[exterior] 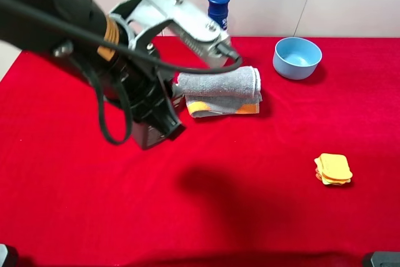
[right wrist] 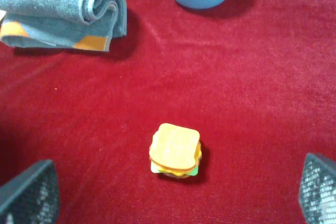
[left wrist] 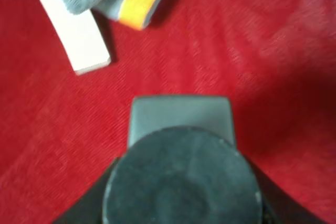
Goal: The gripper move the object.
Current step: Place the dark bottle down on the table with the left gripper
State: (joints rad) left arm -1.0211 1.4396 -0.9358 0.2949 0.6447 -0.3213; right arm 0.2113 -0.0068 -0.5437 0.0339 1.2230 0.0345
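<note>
The dark grey pump bottle (exterior: 149, 136) is held above the red cloth just left of the folded towel, mostly hidden under my left arm. In the left wrist view its round pump head (left wrist: 181, 182) and flat grey spout fill the lower middle. My left gripper (exterior: 159, 120) holds it in the air, and its black jaws press against both sides of the bottle (left wrist: 181, 205). My right gripper (right wrist: 173, 184) is open and empty. Its fingertips (right wrist: 29, 190) stand wide apart above the cloth near a toy sandwich.
A rolled grey towel with orange trim (exterior: 219, 89) lies right of the bottle. A white block (left wrist: 76, 35) lies beside it. A white bottle with a blue cap (exterior: 219, 7) stands at the back. There is a blue bowl (exterior: 297, 57) at back right and a toy sandwich (exterior: 332, 169) at front right.
</note>
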